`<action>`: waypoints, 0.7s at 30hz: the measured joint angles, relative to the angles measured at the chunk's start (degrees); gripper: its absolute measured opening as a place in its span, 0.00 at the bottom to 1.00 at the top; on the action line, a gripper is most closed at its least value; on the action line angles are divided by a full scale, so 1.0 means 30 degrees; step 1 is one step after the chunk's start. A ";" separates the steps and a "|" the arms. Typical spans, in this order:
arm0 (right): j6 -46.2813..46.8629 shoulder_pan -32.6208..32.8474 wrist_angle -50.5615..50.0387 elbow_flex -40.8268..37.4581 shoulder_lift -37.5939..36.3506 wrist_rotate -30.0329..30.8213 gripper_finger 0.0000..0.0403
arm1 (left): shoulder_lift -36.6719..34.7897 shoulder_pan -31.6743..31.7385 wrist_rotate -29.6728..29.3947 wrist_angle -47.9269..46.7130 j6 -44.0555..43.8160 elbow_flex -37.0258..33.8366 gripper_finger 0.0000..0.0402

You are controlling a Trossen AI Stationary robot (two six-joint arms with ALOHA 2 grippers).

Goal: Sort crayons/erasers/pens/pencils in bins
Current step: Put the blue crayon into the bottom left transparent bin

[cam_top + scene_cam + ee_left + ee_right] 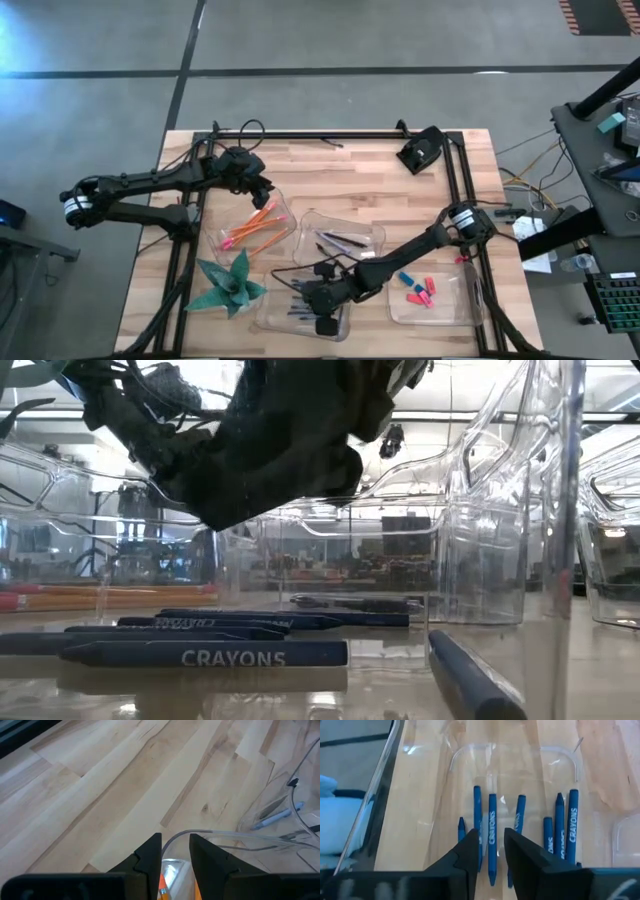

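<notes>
Fingers of the right gripper stand slightly apart with nothing between them, hanging over the near bin that holds the blue crayons. Seven crayons can be counted from the right wrist camera, lying roughly parallel on the bin floor. Three of them show the white word "CRAYONS" along the wrapper, and the same word reads plainly on the nearest crayon in the low view.

Left gripper has its fingers a little apart as well, empty, poised at the far rim of the pencil bin toward the table's left. Pencils lie inside it in a loose fan, orange and red; about five or six, though they overlap too much for a sure count.

Four clear bins sit on the wooden table in all. The middle one holds a few dark pens, perhaps three. The right one holds the erasers: several small blocks, two blue and the rest pink or red.

A green folded-paper plant stands at the near left, just beside the pencil bin.
</notes>
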 joint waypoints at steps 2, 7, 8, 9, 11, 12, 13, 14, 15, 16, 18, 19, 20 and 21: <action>-0.0283 -0.0007 -0.0313 -0.0048 -0.0337 -0.0110 0.23 | 0.0000 -0.0015 0.0000 -0.0006 0.0000 0.0000 0.22; -0.1818 -0.0127 -0.1846 -0.0033 -0.2416 -0.0043 0.26 | 0.0000 -0.0015 0.0000 -0.0171 0.0000 0.0000 0.22; -0.2167 -0.0204 -0.2398 -0.0020 -0.2906 0.0096 0.26 | 0.0000 -0.0015 0.0000 -0.0164 -0.0006 0.0000 0.22; -0.2501 -0.0289 -0.2968 -0.0020 -0.3295 0.0419 0.26 | 0.0000 -0.0015 0.0000 -0.0153 -0.0002 0.0000 0.22; -0.3300 -0.0478 -0.4207 -0.0020 -0.4087 0.1602 0.26 | 0.0000 -0.0015 -0.0002 -0.0151 0.0000 0.0000 0.22; -0.3938 -0.0581 -0.4838 -0.0033 -0.4454 0.2337 0.26 | 0.0000 -0.0015 -0.0006 -0.0136 0.0000 0.0000 0.22; -0.4527 -0.0706 -0.5364 -0.0035 -0.4869 0.3232 0.26 | 0.0000 -0.0008 0.0000 -0.0096 0.0000 0.0000 0.22; -0.5081 -0.0852 -0.5868 -0.0035 -0.5294 0.4321 0.26 | 0.0000 -0.0015 -0.0001 -0.0021 0.0007 0.0000 0.22; -0.5566 -0.1009 -0.6432 -0.0032 -0.5715 0.5530 0.26 | 0.0000 -0.0009 0.0000 0.0040 0.0049 0.0000 0.22; -0.5938 -0.1235 -0.7021 -0.0031 -0.6109 0.6784 0.26 | -0.0005 -0.0007 -0.0002 0.0065 0.0259 0.0000 0.22; -0.6475 -0.1895 -0.8163 -0.0066 -0.6632 0.9578 0.26 | -0.0007 -0.0007 -0.0007 0.0161 0.0785 0.0000 0.22; -0.6504 -0.2354 -0.8921 -0.0107 -0.6785 1.0963 0.26 | -0.0007 -0.0007 -0.0007 0.0182 0.0929 0.0000 0.22; -0.6441 -0.2874 -0.9775 -0.0163 -0.6882 1.2243 0.26 | -0.0007 -0.0007 -0.0010 0.0292 0.0989 0.0000 0.22; -0.6173 -0.3459 -1.0490 -0.0260 -0.7011 1.3298 0.26 | -0.0007 -0.0007 -0.0022 0.0516 0.1000 0.0000 0.22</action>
